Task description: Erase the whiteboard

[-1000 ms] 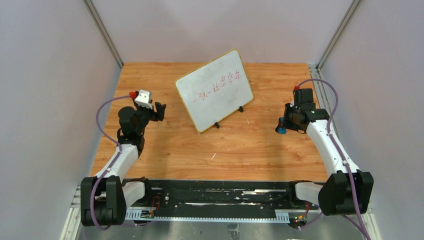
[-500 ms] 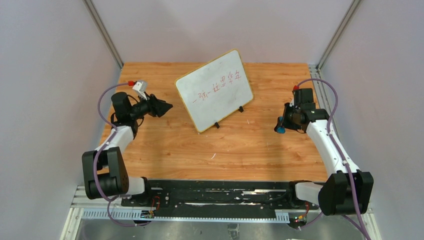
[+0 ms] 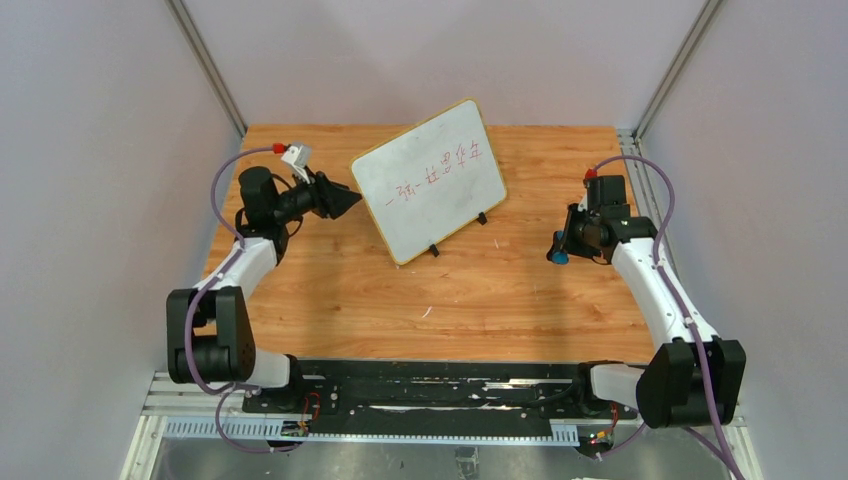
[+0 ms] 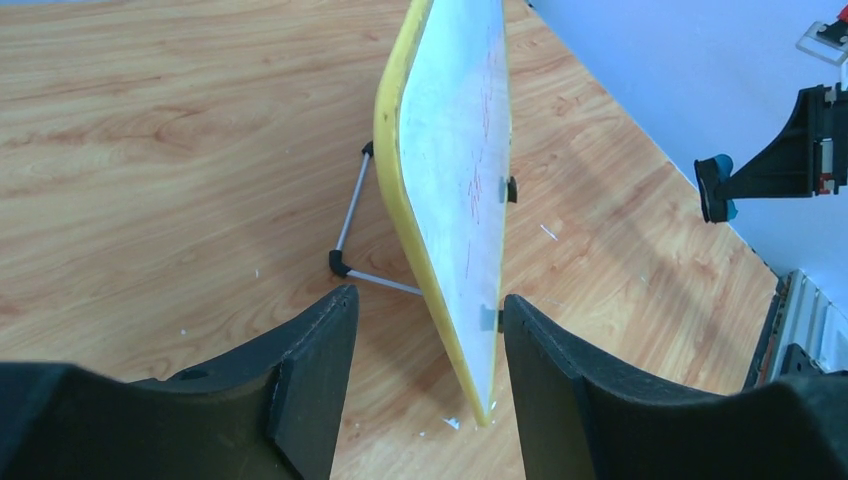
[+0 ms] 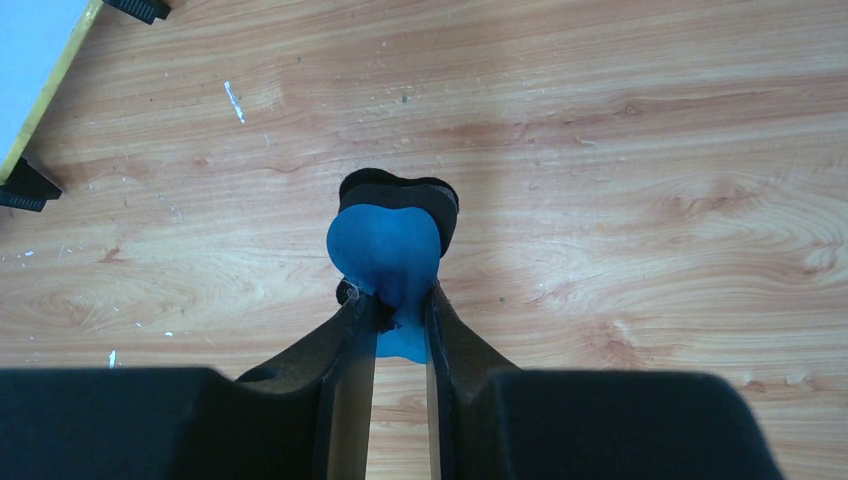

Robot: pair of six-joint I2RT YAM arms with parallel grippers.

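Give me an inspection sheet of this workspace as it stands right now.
Surface: wooden table.
Job's things: whiteboard propped on its stand, red writing not erased.
Clutter: small white flecks on the wood.
End effectors: left end effector open, facing the whiteboard's edge; right end effector shut on a blue pad.
Cables: purple cable along each arm.
Surroundings: grey walls, metal posts.

Just a wood-grain worktop filling the middle, a few white specks lower centre, pale grey walls around, black rail along the bottom.
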